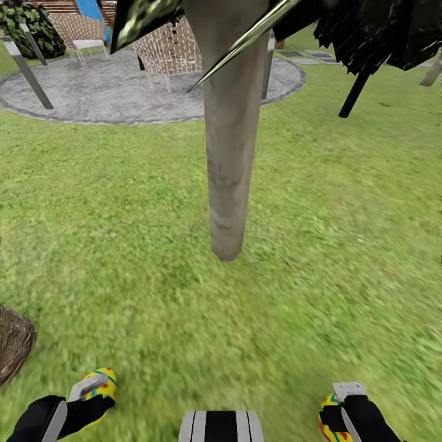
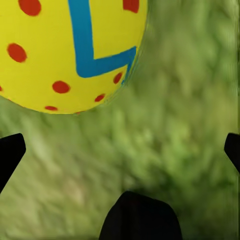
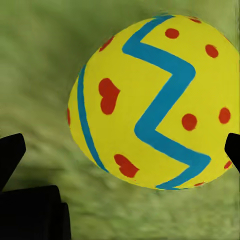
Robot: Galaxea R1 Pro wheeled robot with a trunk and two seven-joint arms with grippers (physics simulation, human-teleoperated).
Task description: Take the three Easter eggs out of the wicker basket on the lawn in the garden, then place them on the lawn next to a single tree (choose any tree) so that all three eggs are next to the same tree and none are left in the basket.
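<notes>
Wicker basket (image 1: 13, 344) edge at lawn's (image 1: 344, 258) left, contents hidden, left claw (image 1: 92, 388) open near one Easter egg (image 1: 103, 382), right claw (image 1: 336, 410) open near another egg (image 1: 328, 418), tree (image 1: 230, 153) trunk just ahead, no writing.

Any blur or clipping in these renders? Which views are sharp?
Head view: lawn smeared, as if by motion blur; tree trunk fairly crisp, dark leaf patches cut off at the top edge. Left wrist view: egg sharp but cropped by the frame, grass behind soft. Right wrist view: egg crisp, almost whole in frame, grass streaky. No glare or hard shadows anywhere.
</notes>
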